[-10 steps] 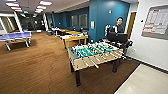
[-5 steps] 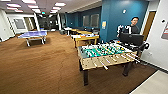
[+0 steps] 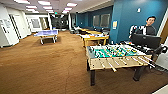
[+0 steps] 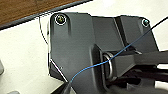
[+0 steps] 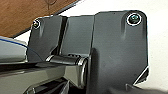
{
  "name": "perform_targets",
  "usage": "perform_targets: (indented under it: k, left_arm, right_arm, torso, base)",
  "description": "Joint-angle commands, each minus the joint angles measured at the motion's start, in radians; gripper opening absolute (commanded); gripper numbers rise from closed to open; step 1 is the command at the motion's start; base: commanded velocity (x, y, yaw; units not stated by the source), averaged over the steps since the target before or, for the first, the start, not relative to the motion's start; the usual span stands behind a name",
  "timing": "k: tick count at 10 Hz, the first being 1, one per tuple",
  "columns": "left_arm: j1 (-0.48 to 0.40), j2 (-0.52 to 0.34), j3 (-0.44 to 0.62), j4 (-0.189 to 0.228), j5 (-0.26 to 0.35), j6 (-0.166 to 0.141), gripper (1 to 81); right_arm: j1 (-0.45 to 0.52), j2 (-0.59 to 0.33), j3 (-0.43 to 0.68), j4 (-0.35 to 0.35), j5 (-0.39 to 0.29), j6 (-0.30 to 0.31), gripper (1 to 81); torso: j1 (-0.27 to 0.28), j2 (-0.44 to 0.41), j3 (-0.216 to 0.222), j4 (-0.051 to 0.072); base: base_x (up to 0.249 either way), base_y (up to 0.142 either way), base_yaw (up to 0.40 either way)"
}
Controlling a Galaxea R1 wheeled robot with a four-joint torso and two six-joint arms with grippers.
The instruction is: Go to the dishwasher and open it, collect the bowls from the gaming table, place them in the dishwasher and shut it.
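Over pale floor beside brown carpet (image 4: 20, 10), both wrists show dark plates; whether either gripper is spread or pressed together cannot be told.

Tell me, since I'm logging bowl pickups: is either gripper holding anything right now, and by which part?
It cannot be told: both wrist views show the robot's own dark plates, not the fingers.
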Motion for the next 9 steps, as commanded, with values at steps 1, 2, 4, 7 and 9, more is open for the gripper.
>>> perform_targets:
  k: [1,2,4,7,9]
  left_arm:
    - [-0.036,-0.009,-0.002,-0.004,0.048,0.004,81.1]
    - [-0.035,-0.009,-0.002,-0.004,0.048,0.004,81.1]
    - [-0.033,-0.009,-0.002,-0.004,0.048,0.004,81.1]
    - [-0.032,-0.009,-0.002,-0.005,0.048,0.0,81.1]
    - [-0.03,-0.012,-0.002,-0.027,0.047,0.0,81.1]
  right_arm:
    - [0.042,0.001,0.004,-0.012,-0.044,-0.007,81.1]
    - [0.042,0.001,0.004,-0.013,-0.044,-0.007,81.1]
    - [0.041,0.001,0.004,-0.012,-0.044,-0.017,81.1]
    - [0.041,-0.002,0.004,-0.01,-0.042,-0.017,81.1]
    - [0.041,-0.003,0.004,-0.01,-0.044,-0.019,81.1]
  torso:
    - [0.0,0.0,0.0,0.0]
    - [0.0,0.0,0.0,0.0]
    - [0.0,0.0,0.0,0.0]
    - [0.0,0.0,0.0,0.0]
    - [0.0,0.0,0.0,0.0]
  base:
    - [0.0,0.0,0.281]
    - [0.0,0.0,0.281]
    - [0.0,0.0,0.276]
    - [0.0,0.0,0.171]
    - [0.0,0.0,0.0]
